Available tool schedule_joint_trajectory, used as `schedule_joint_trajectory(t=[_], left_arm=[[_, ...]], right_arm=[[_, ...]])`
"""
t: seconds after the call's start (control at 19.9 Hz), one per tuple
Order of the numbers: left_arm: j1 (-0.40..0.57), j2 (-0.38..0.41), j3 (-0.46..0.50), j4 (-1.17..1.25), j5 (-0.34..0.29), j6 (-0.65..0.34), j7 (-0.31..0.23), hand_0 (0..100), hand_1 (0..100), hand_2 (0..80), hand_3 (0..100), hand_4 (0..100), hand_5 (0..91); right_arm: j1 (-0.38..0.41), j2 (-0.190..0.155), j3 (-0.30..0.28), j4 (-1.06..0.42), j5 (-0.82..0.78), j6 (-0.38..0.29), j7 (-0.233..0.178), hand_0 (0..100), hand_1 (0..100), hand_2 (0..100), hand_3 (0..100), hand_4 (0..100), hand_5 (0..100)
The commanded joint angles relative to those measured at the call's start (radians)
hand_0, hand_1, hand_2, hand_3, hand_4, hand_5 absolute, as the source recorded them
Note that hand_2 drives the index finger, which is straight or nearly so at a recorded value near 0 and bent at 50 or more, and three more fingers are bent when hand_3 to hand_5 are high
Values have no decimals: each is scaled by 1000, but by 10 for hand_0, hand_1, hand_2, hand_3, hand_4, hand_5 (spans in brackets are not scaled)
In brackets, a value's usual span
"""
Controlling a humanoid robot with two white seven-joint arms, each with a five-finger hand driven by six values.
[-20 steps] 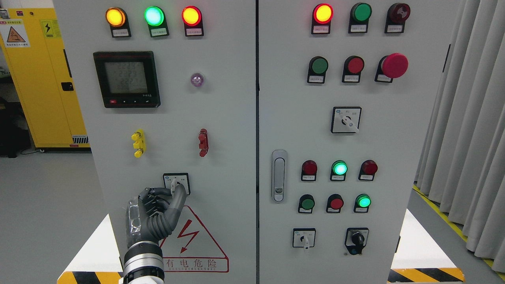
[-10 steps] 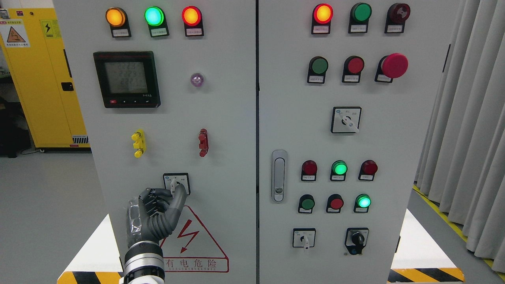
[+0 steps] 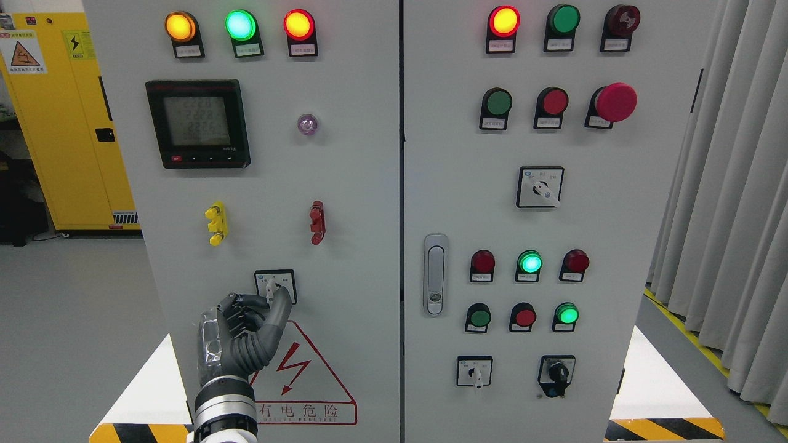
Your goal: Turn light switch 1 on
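Light switch 1 (image 3: 275, 285), a small rotary selector on a square plate, sits low on the left door of the grey cabinet (image 3: 363, 184), at about 12 o'clock from the red warning triangle (image 3: 301, 375). Its white knob stands nearly upright, long axis about 12 to 6. The left hand (image 3: 246, 332) pinches the knob, fingers (image 3: 280, 307) clamped on it.

The cabinet (image 3: 345, 184) is matt grey painted metal. Its handle (image 3: 435, 274), at 3 o'clock from the switch (image 3: 275, 286), looks like brushed metal. The hand (image 3: 243, 335) is dark ribbed plastic with a glossy metal wrist. Curtains (image 3: 720, 184) are grey cloth.
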Motion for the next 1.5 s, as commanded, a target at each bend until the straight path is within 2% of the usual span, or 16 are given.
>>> schedule_joint_trajectory(t=[0.0,0.85,1.15,1.45], left_arm=[[0,1,-1,8,-2,-1,0,326,655,628,921,906,879],[-8,-1,-2,14,0,-3,-2,398,603,624,922,903,878],[-6,-1,-2,16,0,-1,-2,466,592,624,922,903,877],[-8,-1,-4,17,1,-1,-6,484,584,627,923,903,877]], right_arm=[[0,0,0,0,0,0,1,0,500,40,0,0,0],[0,0,0,0,0,0,1,0,500,40,0,0,0],[0,0,0,0,0,0,1,0,500,40,0,0,0],[0,0,0,0,0,0,1,0,500,40,0,0,0]])
